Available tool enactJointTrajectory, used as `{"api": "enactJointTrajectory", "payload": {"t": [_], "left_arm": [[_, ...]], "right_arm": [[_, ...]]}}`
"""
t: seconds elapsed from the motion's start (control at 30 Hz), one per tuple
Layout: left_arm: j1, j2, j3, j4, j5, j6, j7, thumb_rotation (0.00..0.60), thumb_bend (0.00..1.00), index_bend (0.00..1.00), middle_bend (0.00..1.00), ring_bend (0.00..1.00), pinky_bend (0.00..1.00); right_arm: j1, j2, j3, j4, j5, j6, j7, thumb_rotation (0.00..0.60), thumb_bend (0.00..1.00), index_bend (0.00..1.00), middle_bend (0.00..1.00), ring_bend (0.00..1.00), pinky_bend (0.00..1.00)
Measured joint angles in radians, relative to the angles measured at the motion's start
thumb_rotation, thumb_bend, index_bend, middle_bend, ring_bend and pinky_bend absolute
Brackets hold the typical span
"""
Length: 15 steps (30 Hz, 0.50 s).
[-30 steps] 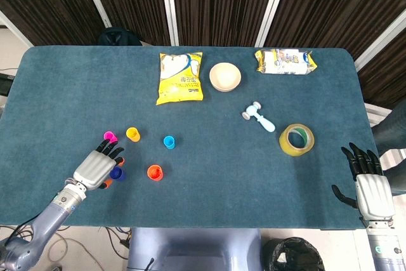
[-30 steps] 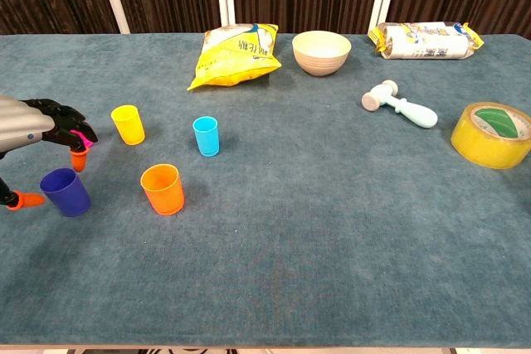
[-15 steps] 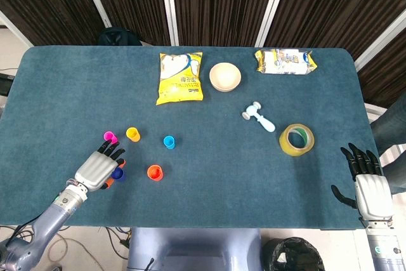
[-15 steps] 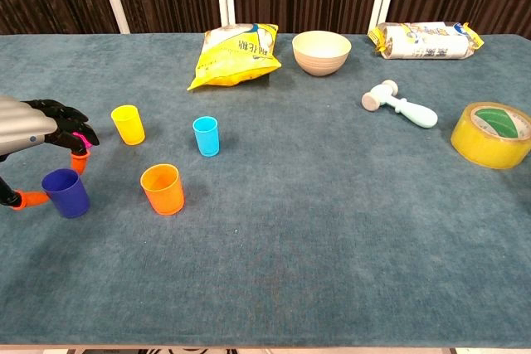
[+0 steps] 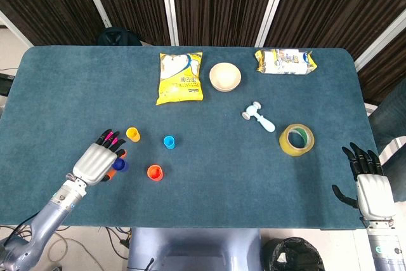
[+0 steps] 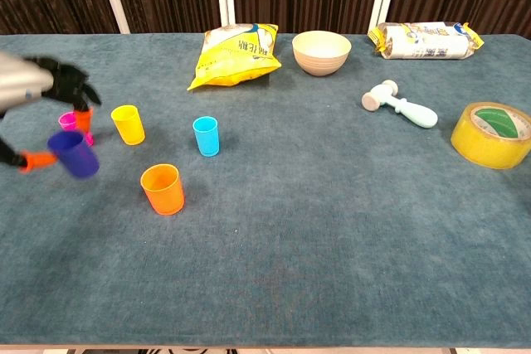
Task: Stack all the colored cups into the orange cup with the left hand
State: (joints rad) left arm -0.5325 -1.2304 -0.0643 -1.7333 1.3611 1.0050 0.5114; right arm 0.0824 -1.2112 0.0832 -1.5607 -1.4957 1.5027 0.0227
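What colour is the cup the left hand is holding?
Dark blue. The cup is gripped by the left hand, clearest in the chest view.

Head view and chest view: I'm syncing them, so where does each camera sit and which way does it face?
Head view: high above the near edge, looking steeply down on the table; both robot hands show, left robot hand and right robot hand.
Chest view: low at the near edge, looking across the tabletop; only the left robot hand shows.
Shared: the left robot hand holding the blue cup, and the orange cup.
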Motion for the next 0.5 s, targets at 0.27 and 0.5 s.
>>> {"api": "enactJointTrajectory", "payload": {"t": [0.27, 0.5], "left_arm": [[-0.05, -0.023, -0.048, -0.029, 0.042, 0.007, -0.037, 0.6, 0.31, 0.45, 0.19, 0.0, 0.0], [-0.084, -0.033, -0.053, -0.056, 0.037, -0.038, -0.038, 0.6, 0.31, 0.45, 0.19, 0.0, 0.0]], "right_arm": [[-0.001, 0.0, 0.004, 0.001, 0.003, 0.004, 0.002, 0.6, 0.32, 0.09, 0.04, 0.1, 0.0], [-0.002, 0.001, 0.006, 0.001, 0.006, 0.004, 0.004, 0.6, 0.33, 0.09, 0.04, 0.1, 0.0]]}}
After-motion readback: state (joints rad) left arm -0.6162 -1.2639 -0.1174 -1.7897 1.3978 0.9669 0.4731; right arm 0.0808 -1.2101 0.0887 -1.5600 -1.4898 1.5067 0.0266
